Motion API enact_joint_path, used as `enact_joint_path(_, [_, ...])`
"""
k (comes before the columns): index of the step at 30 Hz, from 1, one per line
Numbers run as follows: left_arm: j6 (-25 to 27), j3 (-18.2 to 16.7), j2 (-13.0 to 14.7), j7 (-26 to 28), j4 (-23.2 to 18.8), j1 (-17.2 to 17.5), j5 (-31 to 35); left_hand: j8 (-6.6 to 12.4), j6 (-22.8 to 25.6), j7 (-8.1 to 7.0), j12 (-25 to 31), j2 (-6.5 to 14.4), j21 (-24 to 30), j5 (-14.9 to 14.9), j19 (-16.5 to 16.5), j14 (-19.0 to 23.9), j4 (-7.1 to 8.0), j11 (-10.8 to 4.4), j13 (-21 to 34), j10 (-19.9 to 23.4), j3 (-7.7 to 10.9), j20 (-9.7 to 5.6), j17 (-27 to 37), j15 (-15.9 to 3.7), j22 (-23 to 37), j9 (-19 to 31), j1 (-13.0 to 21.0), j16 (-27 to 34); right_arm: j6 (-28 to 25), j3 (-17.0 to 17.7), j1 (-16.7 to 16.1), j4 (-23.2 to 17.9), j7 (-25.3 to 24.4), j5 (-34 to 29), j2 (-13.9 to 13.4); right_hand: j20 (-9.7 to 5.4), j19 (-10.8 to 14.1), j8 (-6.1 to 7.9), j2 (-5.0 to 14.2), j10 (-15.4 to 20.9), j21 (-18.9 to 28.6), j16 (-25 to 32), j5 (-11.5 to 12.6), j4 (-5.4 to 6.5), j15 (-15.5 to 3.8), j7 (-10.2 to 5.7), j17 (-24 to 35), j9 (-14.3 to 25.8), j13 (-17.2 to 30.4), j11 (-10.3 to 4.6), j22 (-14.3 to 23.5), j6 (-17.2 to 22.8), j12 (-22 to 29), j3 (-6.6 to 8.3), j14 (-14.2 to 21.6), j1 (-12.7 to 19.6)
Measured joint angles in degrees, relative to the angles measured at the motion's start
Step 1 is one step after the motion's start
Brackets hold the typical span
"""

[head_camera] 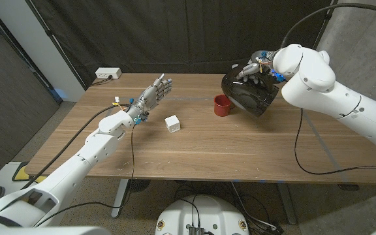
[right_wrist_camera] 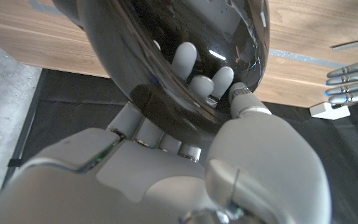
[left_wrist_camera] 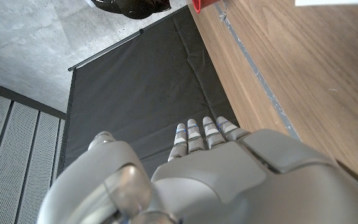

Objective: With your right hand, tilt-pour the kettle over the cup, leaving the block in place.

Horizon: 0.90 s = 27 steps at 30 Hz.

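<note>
My right hand [head_camera: 261, 67] grips the black kettle [head_camera: 250, 93], which is lifted and tilted toward the red cup [head_camera: 222, 105]. In the right wrist view the glossy kettle [right_wrist_camera: 185, 56] sits against my right hand [right_wrist_camera: 185, 162], its fingers [right_wrist_camera: 185, 59] wrapped around the handle. The cup stands upright on the wooden table [head_camera: 240, 143] just beside the kettle's lower edge. A white block [head_camera: 172, 123] lies left of the cup. My left hand [head_camera: 152, 96] hovers open over the table's left part, fingers straight, holding nothing. The left hand [left_wrist_camera: 216, 180] also appears in the left wrist view.
A white power strip [head_camera: 108, 74] lies at the table's far left corner. A black cable [head_camera: 300, 140] hangs from my right arm across the table's right side. A black curtain [head_camera: 175, 32] hangs behind the table. The power strip and my left fingers [right_wrist_camera: 353, 84] appear in the right wrist view.
</note>
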Motion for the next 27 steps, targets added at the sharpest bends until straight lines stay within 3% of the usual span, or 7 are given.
enact_joint_path(3, [0.08,0.12,-0.04,-0.02,0.01,-0.24,0.18,0.0,0.0,0.0,0.0,0.01,0.0,0.0,0.0,0.0,0.0,0.0,0.0,0.0,0.0,0.0,0.0,0.0,0.0,0.0,0.01,0.0,-0.55,1.27,-1.22,-0.76,-4.32,3.83,-0.44,-0.21,-0.21,0.0,0.0,0.0,0.09,0.0,0.0,0.0,0.0,-0.02,0.0,0.0,-0.13,0.0,-0.08,0.02,-0.06,0.0,0.0,0.0])
enact_joint_path(9, [0.94,0.37,0.04,0.15,-0.12,-0.61,0.55,0.0,0.4,0.85,0.0,0.15,0.0,0.0,-0.13,0.0,0.25,0.23,0.0,0.23,-0.25,-0.12,0.0,0.0,0.0,0.0,0.15,0.0,-0.7,8.81,-8.82,-3.94,-14.56,12.05,-1.89,-0.22,-0.21,0.0,0.01,0.0,0.16,0.0,0.0,0.0,0.0,-0.06,-0.23,0.01,-0.07,0.0,-0.31,0.06,-0.41,0.0,0.0,0.0])
enact_joint_path(11, [1.2,0.46,0.09,0.23,-0.19,-0.73,0.68,0.0,0.42,0.88,0.0,0.15,0.0,0.0,-0.12,0.0,0.25,0.45,0.0,0.0,-0.24,-0.12,0.0,0.0,0.0,0.0,0.15,0.0,-0.57,9.32,-9.37,-4.13,-16.22,13.3,-1.94,-0.22,-0.21,0.01,0.01,0.0,0.42,0.0,0.0,-0.17,0.0,-0.06,-0.27,-0.06,-0.07,0.0,-0.33,0.06,-0.47,0.17,0.0,0.01])
enact_joint_path(13, [1.67,0.57,0.14,0.31,-0.3,-0.95,0.85,0.0,0.7,1.16,0.0,0.15,0.0,0.0,-0.12,0.0,0.25,0.57,0.0,0.12,-0.24,-0.12,0.0,0.0,0.0,0.0,0.15,0.0,0.01,13.07,-13.46,-5.6,-20.91,16.68,-2.22,-0.22,-0.21,0.01,0.01,0.03,0.42,0.0,0.0,-0.24,0.0,-0.06,-0.27,-0.27,-0.07,0.03,-0.33,0.06,-0.63,0.24,0.0,0.01])
enact_joint_path(15, [1.71,0.67,0.17,0.32,-0.33,-1.1,0.87,0.0,0.7,1.15,0.0,0.15,0.0,0.0,-0.12,0.0,0.25,0.67,0.0,0.22,-0.24,-0.12,0.0,0.0,0.0,0.0,0.15,0.0,0.38,13.51,-13.95,-5.77,-23.44,18.43,-2.24,-0.22,-0.21,0.01,0.01,0.09,0.42,0.0,0.0,-0.24,0.0,-0.06,-0.27,-0.25,-0.07,0.09,-0.34,0.06,-0.63,0.24,0.0,0.01])
enact_joint_path(20, [2.3,0.98,0.2,0.35,-0.41,-1.68,1.41,0.0,0.7,1.15,0.0,0.15,0.0,0.0,-0.12,0.0,0.25,0.67,0.0,0.22,-0.24,-0.11,0.0,0.0,0.0,-0.13,0.15,0.0,2.78,20.63,-22.29,-8.12,-32.36,24.01,-2.23,-0.22,-0.21,-0.2,0.01,0.09,0.96,0.41,0.0,-0.24,0.0,-0.07,-0.11,-0.27,0.16,0.09,-0.59,0.07,-0.89,0.24,0.0,0.01])
enact_joint_path(27, [2.72,1.32,0.13,0.35,-0.41,-2.36,1.85,0.0,0.7,1.15,0.0,0.15,0.0,0.0,-0.11,0.0,0.07,0.66,0.0,0.21,-0.42,-0.11,0.0,0.0,0.0,-0.13,0.15,0.0,9.44,28.05,-32.4,-9.38,-43.38,28.9,-0.95,-0.11,-0.72,-0.94,0.01,0.1,1.26,0.41,0.0,-0.24,0.0,-0.08,-0.75,-1.07,-3.73,0.1,-0.59,0.08,-4.0,0.24,0.0,0.01])
